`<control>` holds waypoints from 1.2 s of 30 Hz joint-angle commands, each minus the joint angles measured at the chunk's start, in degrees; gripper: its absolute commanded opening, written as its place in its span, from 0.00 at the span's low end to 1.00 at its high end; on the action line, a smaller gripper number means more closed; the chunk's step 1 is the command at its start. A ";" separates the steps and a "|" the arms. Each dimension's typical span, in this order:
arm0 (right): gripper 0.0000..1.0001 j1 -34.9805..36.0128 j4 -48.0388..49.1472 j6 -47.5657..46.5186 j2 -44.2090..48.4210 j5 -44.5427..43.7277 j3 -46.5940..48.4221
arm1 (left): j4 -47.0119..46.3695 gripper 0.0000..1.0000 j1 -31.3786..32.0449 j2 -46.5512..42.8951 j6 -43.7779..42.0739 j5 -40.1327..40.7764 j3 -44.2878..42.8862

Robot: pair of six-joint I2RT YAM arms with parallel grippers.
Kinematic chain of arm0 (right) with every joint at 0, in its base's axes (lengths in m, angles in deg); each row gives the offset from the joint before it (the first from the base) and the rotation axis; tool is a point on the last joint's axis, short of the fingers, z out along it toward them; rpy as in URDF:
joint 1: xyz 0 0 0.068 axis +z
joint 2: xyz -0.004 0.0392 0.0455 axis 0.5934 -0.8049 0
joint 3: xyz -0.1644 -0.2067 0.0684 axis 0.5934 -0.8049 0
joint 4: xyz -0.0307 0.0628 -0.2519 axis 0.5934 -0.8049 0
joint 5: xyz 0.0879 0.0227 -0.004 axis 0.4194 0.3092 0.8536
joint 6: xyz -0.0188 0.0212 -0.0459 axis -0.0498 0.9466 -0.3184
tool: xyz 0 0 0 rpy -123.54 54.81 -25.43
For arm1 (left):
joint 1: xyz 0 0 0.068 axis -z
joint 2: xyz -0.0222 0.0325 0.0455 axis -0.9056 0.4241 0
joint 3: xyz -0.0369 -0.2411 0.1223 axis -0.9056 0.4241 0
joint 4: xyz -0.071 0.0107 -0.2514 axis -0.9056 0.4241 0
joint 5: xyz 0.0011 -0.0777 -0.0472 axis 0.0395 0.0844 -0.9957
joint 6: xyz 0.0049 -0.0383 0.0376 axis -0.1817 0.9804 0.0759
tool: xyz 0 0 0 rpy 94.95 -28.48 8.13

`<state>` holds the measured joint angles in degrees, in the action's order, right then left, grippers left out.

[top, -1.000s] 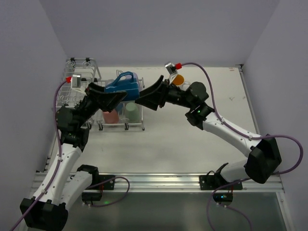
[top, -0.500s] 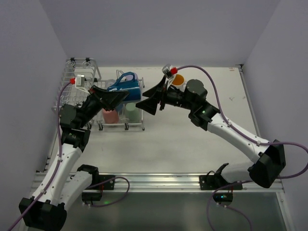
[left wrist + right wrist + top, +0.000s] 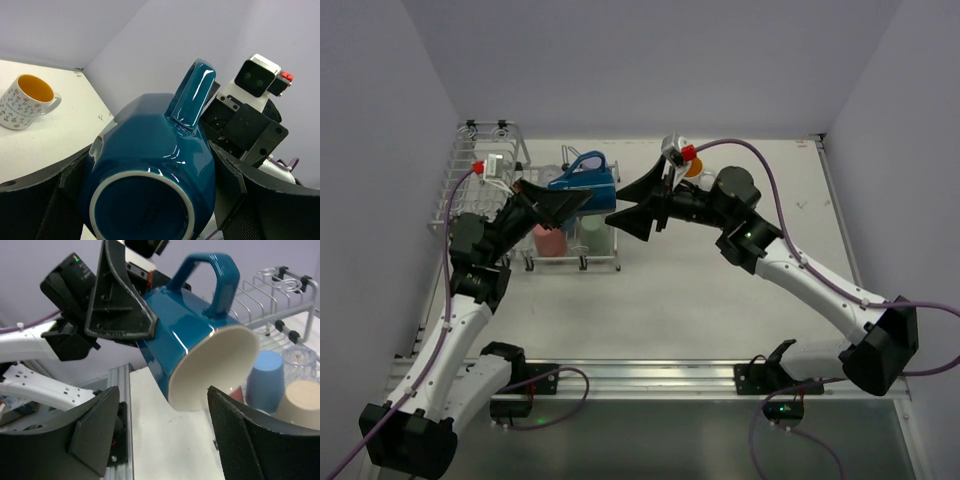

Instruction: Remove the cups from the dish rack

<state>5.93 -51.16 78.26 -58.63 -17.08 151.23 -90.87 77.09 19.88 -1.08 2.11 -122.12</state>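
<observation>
Change since a second ago: the dark blue mug (image 3: 588,180) had shifted a little toward 3 o'clock in the top view, carried by the left arm, whose wrist had also moved that way.
Right arm change: the right gripper (image 3: 632,212) had backed slightly toward 5 o'clock, away from the mug, and its wrist now covered most of the white speckled mug (image 3: 25,102), which had shown more plainly before.
Unchanged: the dish rack (image 3: 470,190) and the tumblers in it lay as before.
Left gripper (image 3: 565,200): clamped on the dark blue mug, one finger on each side of its body, base toward the wrist camera, handle up.
Right gripper state: jaws well apart, holding nothing; the mug's pale open mouth faced them from just beyond. Whether a finger touched the rim could not be told.
Dark blue mug, place: in the air, tilted on its side, above the rack's 3 o'clock edge, between the two grippers.
Dish rack, place: at 10 o'clock on the table (image 3: 720,290).
Dish rack, contents: a pink tumbler (image 3: 550,240) and a mint tumbler (image 3: 592,232) at its near end; the right wrist view also showed a blue tumbler (image 3: 267,380), a beige tumbler (image 3: 300,400) and a clear tumbler (image 3: 300,357), all bottoms up.
White speckled mug, place: upright on the table at 12 o'clock, outside the rack, orange inside, nothing seen in it.
</observation>
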 commanded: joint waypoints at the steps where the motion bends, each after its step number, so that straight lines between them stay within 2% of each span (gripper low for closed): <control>1: 0.70 0.21 6.87 3.89 -3.07 5.36 3.83 | -5.43 0.06 0.91 -0.18 2.19 -1.35 -2.91; 3: 0.61 0.21 9.24 5.65 -4.74 7.11 4.09 | -7.19 0.06 1.26 0.35 2.89 -1.70 -2.12; 5: 0.58 0.21 13.35 8.64 -5.63 9.13 3.92 | -8.68 0.06 1.79 0.70 3.95 -1.88 -1.51; 9: 0.44 0.48 15.93 12.25 -8.79 10.99 5.58 | -11.93 0.06 3.19 1.40 5.97 -1.62 -0.10; 12: 0.40 0.65 20.49 15.05 -9.93 11.16 4.62 | -12.12 0.07 4.51 1.40 6.06 -1.09 -0.27; 13: 0.35 0.57 22.93 15.85 -10.20 11.16 4.45 | -12.12 0.07 4.77 1.32 6.15 -0.83 -0.19; 15: 0.28 0.65 25.15 18.39 -10.46 12.12 4.27 | -12.12 0.11 5.04 1.32 6.41 -0.56 0.16; 18: 0.11 0.56 30.33 22.69 -11.34 12.22 3.92 | -12.12 0.22 5.13 1.23 6.85 -0.12 0.69; 19: 0.00 0.65 32.60 23.59 -11.43 12.13 3.66 | -12.12 0.33 5.13 1.23 6.85 -0.21 0.78; 21: 0.00 0.65 32.98 24.12 -10.91 10.12 2.61 | -11.77 0.47 5.13 1.14 6.15 -0.30 0.78; 22: 0.00 0.65 32.98 24.03 -10.47 9.59 2.08 | -10.02 0.62 5.13 0.79 5.54 -0.12 0.52; 24: 0.00 0.39 32.89 23.86 -8.98 8.44 0.58 | -7.21 0.78 5.13 0.35 2.22 0.40 -1.06; 25: 0.00 0.21 32.80 23.95 -8.45 7.13 -0.12 | -4.24 0.89 5.13 -0.17 1.06 1.01 -1.76; 28: 0.00 -1.19 32.89 24.47 -5.99 5.37 -3.02 | 1.30 1.00 5.13 -1.23 -3.86 2.24 -4.22; 36: 0.00 -3.30 34.56 27.55 -2.38 5.54 -6.19 | 1.16 1.00 5.13 -1.58 -6.15 0.67 -3.79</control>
<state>3.35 -23.14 104.48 -64.29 -8.34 145.05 -88.21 82.08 19.24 -4.90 4.16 -123.14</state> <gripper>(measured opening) 0.171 0.997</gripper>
